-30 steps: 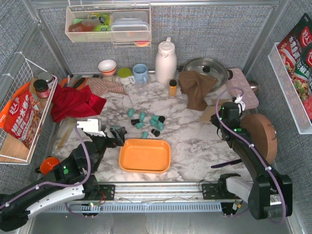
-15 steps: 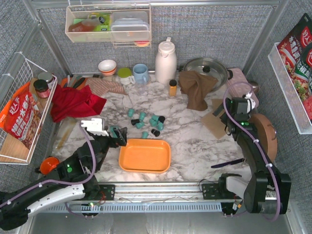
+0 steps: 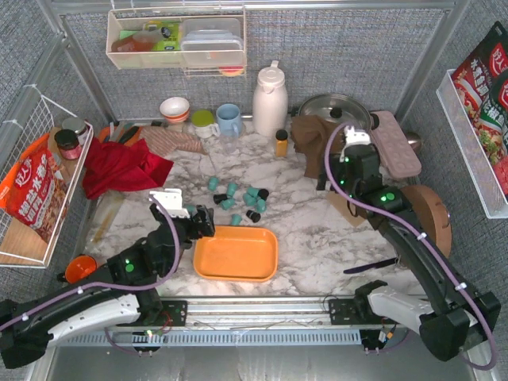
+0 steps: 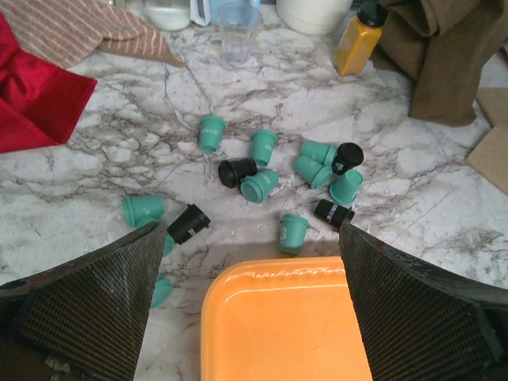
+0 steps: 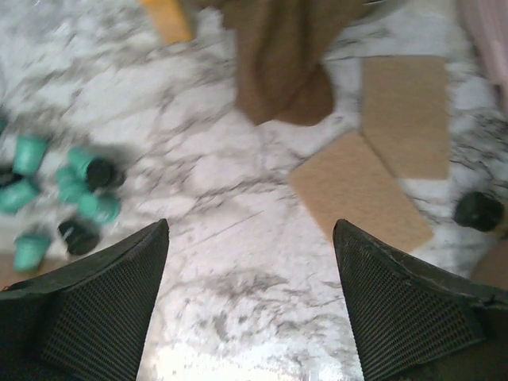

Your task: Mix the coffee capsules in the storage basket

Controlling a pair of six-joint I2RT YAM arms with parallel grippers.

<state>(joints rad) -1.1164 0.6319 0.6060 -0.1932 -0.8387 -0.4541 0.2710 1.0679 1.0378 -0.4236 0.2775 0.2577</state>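
Several coffee capsules (image 3: pixel 238 198), mostly teal with a few black, lie scattered on the marble just beyond the storage basket (image 3: pixel 236 254), a shallow orange tray with nothing in it. My left gripper (image 3: pixel 202 221) hovers open over the tray's far left corner. In the left wrist view its fingers (image 4: pixel 95 302) frame the tray rim (image 4: pixel 278 274), with capsules (image 4: pixel 262 147) ahead. My right gripper (image 3: pixel 332 178) is open above bare marble right of the capsules. Its wrist view shows the open gripper (image 5: pixel 250 226) holding nothing and capsules (image 5: pixel 79 186) at the left.
An orange-yellow bottle (image 3: pixel 281 143), a white thermos (image 3: pixel 270 99), cups and a brown cloth (image 3: pixel 317 143) stand behind the capsules. A red cloth (image 3: pixel 119 167) lies at the left. Cork mats (image 5: pixel 357 190) and a round wooden board (image 3: pixel 429 218) lie at the right.
My right gripper has opened and its arm has swung left and away from me, towards the table's middle. My left arm has crept forward to the tray's far left corner.
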